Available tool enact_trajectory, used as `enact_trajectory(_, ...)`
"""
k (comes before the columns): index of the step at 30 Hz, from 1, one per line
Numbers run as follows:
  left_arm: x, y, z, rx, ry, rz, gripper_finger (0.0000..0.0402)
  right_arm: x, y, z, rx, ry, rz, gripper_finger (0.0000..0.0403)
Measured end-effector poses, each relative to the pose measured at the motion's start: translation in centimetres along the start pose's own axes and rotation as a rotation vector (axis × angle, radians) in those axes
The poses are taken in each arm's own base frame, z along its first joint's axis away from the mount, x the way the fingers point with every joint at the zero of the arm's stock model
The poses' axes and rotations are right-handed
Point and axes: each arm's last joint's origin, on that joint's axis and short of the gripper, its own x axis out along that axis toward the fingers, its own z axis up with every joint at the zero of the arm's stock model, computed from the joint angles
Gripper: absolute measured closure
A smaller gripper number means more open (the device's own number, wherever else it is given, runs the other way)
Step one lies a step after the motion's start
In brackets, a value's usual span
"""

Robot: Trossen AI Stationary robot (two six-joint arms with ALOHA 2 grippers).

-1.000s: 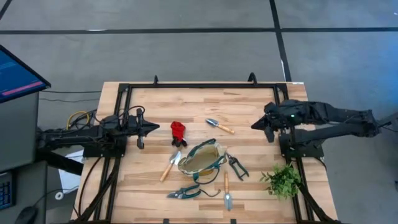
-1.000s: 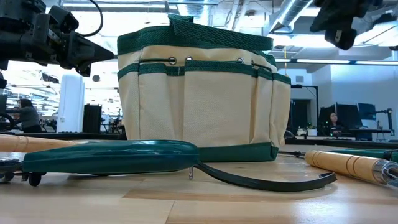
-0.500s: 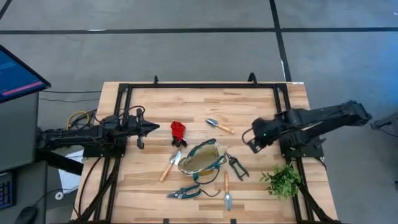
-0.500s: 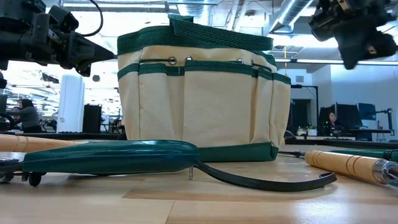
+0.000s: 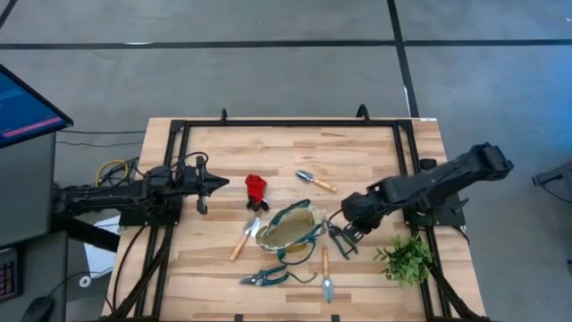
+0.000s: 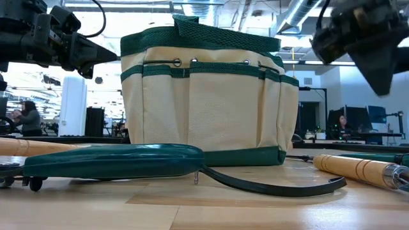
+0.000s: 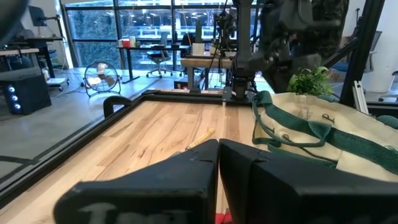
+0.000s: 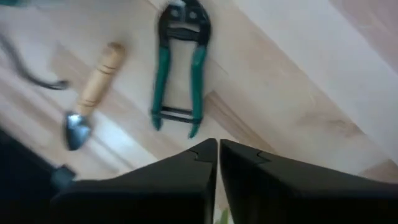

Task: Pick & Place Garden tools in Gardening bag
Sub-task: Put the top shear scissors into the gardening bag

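Note:
The tan gardening bag [image 5: 288, 227] with green trim stands open near the table's middle; it also shows in the low view [image 6: 204, 96]. Around it lie a red item [image 5: 256, 190], a trowel [image 5: 315, 182], a wooden-handled tool [image 5: 243, 239], teal pruners [image 5: 265, 276], another wooden-handled tool [image 5: 326, 271] and dark shears [image 5: 340, 240]. My right gripper [image 5: 347, 222] is shut and still coming down, well above the table near the shears [image 8: 180, 68], right of the bag, touching nothing. My left gripper [image 5: 220, 183] is shut and empty at the table's left, pointing toward the red item.
A leafy green sprig [image 5: 407, 259] lies at the table's near right corner. A black frame [image 5: 295, 122] runs along the table's far edge and sides. Bare wood shows along the far half of the table.
My right gripper has swung from the table's right side toward the left and the near edge, coming down toward the shears beside the bag. Its fingers stay shut. No tool has moved.

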Motion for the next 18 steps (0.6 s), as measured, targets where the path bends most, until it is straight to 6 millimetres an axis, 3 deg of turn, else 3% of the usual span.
enact_trajectory(11, 0.0, 0.0, 0.0, 0.000, 0.003, 0.004, 0.0400, 5.1, 1.5, 0.9, -0.007, 0.068, -0.129, 0.0256)
enact_trajectory(18, 0.2, 0.0, -0.4, 0.001, 0.041, 0.009, 0.0400, 6.2, 2.5, 1.3, -0.059, -0.023, -0.097, 0.0231)
